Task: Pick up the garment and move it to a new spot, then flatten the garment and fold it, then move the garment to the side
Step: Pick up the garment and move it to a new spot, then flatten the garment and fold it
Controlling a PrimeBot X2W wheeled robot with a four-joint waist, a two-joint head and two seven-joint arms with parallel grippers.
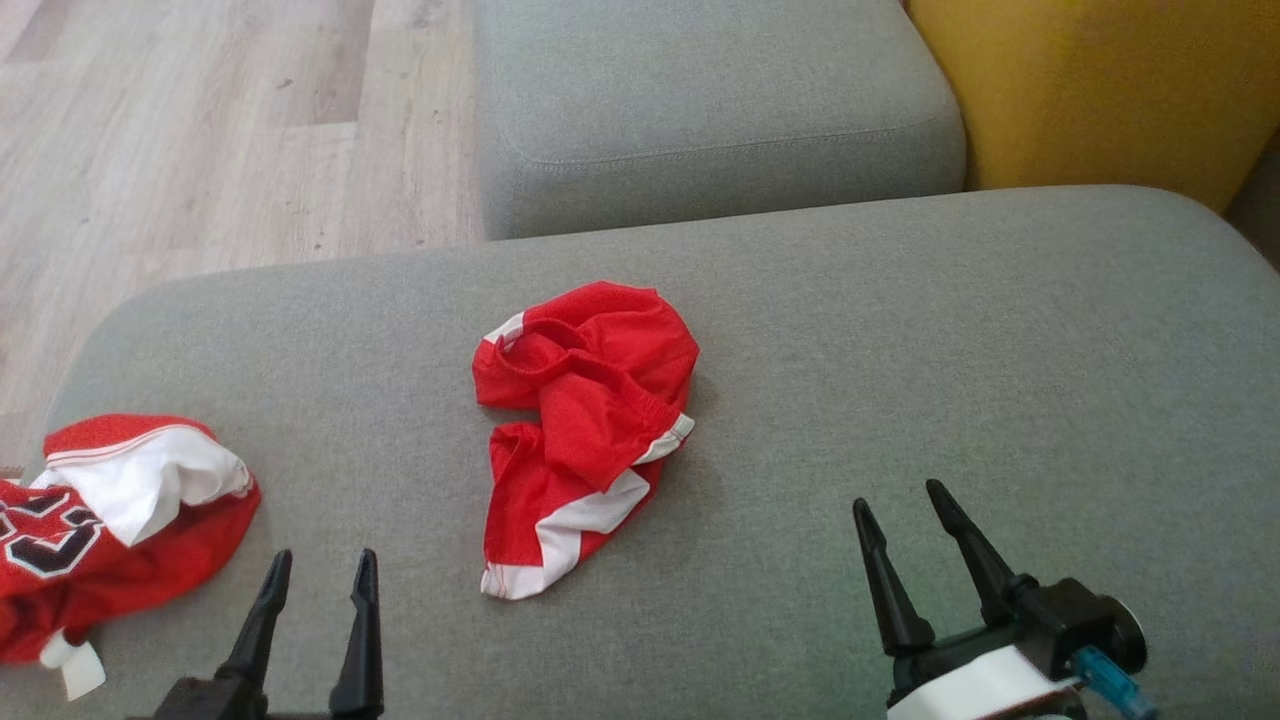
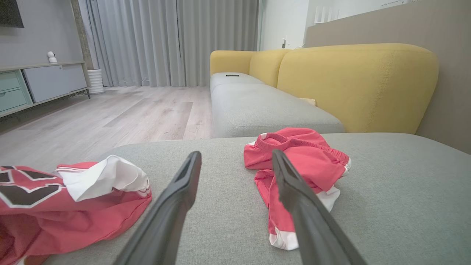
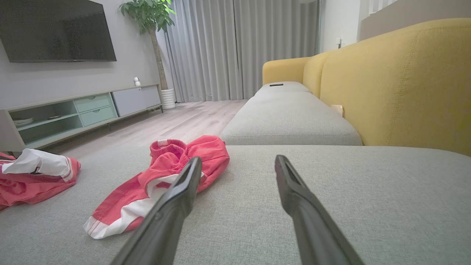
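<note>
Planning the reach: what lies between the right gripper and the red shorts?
Bare grey cushion, nothing else, between right gripper and red shorts; head view shows it.

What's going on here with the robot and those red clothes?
Nothing is being held yet. The left gripper and right gripper are both open and empty, at the near edge of the grey cushion. The red shorts lie crumpled in the middle of it, untouched, ahead of the grippers and between them. A red jersey sits bunched at the cushion's left end. No folding has started.
</note>
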